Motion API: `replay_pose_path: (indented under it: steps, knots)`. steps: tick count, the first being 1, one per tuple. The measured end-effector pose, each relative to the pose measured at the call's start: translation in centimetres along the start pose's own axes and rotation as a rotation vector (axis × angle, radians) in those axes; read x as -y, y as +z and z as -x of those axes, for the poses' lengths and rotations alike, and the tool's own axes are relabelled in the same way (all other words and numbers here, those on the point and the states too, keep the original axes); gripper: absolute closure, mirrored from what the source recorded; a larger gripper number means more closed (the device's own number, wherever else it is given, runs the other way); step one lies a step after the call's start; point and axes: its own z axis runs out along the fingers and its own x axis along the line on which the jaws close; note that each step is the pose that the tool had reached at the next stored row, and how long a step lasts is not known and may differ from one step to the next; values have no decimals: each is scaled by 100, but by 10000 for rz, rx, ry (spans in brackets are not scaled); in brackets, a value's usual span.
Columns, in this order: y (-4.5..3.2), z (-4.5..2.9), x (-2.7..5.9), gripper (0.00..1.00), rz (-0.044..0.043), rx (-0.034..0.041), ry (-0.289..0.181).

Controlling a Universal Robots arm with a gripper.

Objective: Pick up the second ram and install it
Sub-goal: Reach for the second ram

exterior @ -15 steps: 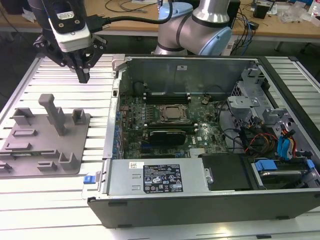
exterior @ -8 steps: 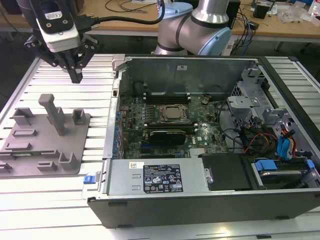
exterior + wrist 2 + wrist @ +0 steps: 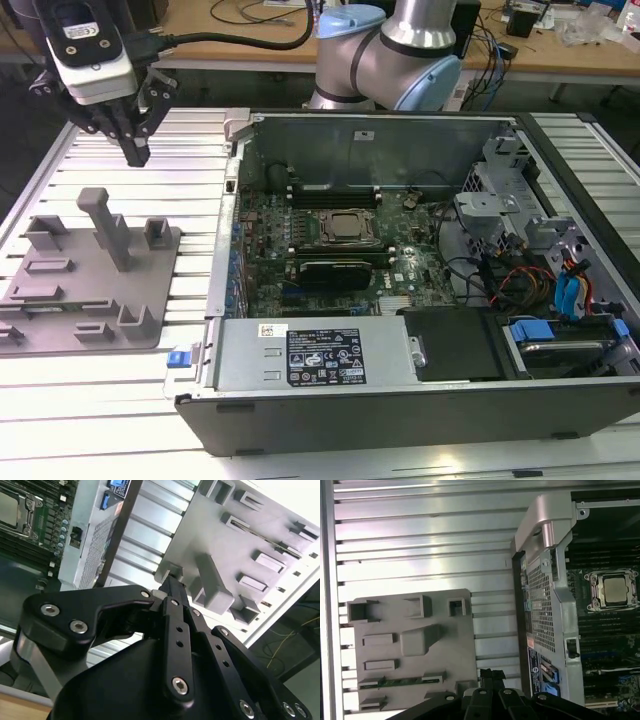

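On the grey fixture plate [image 3: 90, 290] lies one green stick, the second ram [image 3: 402, 682]. It stands on edge in a slot of the plate. One tall post [image 3: 105, 225] stands up near the plate's middle. Above the plate hangs the one gripper [image 3: 137, 155], pointing straight down and not touching the plate. Its fingers are pressed together and hold nothing. To the exterior view's right of the plate sits one open computer case [image 3: 400, 420] with one silver processor [image 3: 345, 228] inside.

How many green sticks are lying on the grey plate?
1. The green stick stands on edge between clips near one edge of the grey plate. Its upright posts hide no other.
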Motion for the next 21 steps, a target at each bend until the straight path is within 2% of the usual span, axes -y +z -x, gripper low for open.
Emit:
replay_pose_path:
  steps: [3,5,7,12,16,21]
  knots:
    - [1,-122,9,92,0,0,0]
    - [2,-155,12,92,0,0,0]
    - [5,-227,17,92,0,0,0]
    - [14,-305,24,92,0,1,0]
    - [26,-458,36,92,1,1,-1]
    - [51,-571,52,92,1,0,0]
